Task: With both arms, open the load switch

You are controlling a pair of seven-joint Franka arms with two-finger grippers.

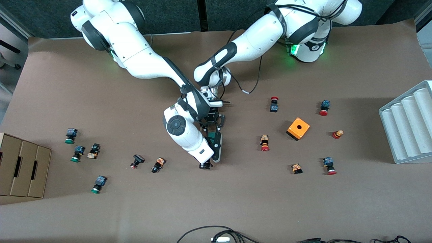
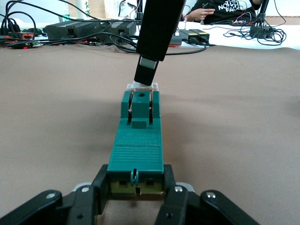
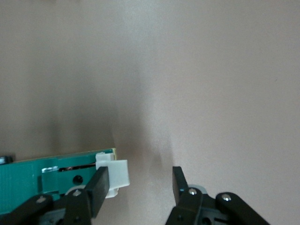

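The load switch (image 1: 216,143), a narrow dark-green block with a white end piece (image 3: 115,173), is held tilted over the brown table near its middle. My left gripper (image 2: 136,187) is shut on the end of the load switch (image 2: 137,152) that is farther from the front camera, one finger (image 2: 101,183) on each side. My right gripper (image 3: 139,180) stands open around the white end piece, which lies against one finger (image 3: 99,185); the second finger (image 3: 178,180) is well apart from it. In the front view the left gripper (image 1: 212,126) and right gripper (image 1: 206,165) sit at the switch's two ends.
An orange cube (image 1: 298,128) with a hole and several small push-buttons (image 1: 265,143) lie toward the left arm's end. More push-buttons (image 1: 158,164) and cardboard boxes (image 1: 20,168) are toward the right arm's end. A grey ridged tray (image 1: 408,125) stands at the table's edge.
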